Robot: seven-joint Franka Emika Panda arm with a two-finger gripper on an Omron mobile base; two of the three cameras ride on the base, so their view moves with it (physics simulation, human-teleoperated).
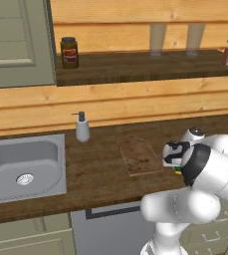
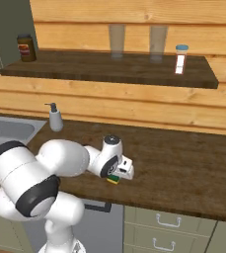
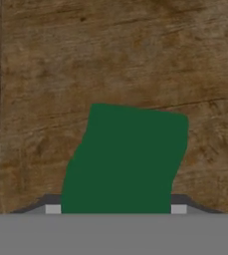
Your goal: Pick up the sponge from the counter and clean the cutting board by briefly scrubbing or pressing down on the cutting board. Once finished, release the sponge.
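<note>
Now the end effector (image 2: 115, 177) is low over the sponge (image 2: 114, 179), which lies on the dark wooden tabletop (image 2: 183, 163) near its front edge, just to the right of the cutting board (image 1: 139, 155). From the hand view, the sponge's green top (image 3: 128, 159) sits between the two finger tips, but I cannot tell if they press it. A soap dispenser (image 1: 82, 127) stands beside the sink (image 1: 23, 167).

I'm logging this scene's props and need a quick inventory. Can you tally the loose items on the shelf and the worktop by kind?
Glasses: 2
Jars: 1, dark
Shakers: 1, blue-capped
Soap dispensers: 1
Cutting boards: 1
Sponges: 1
Total: 7
</note>
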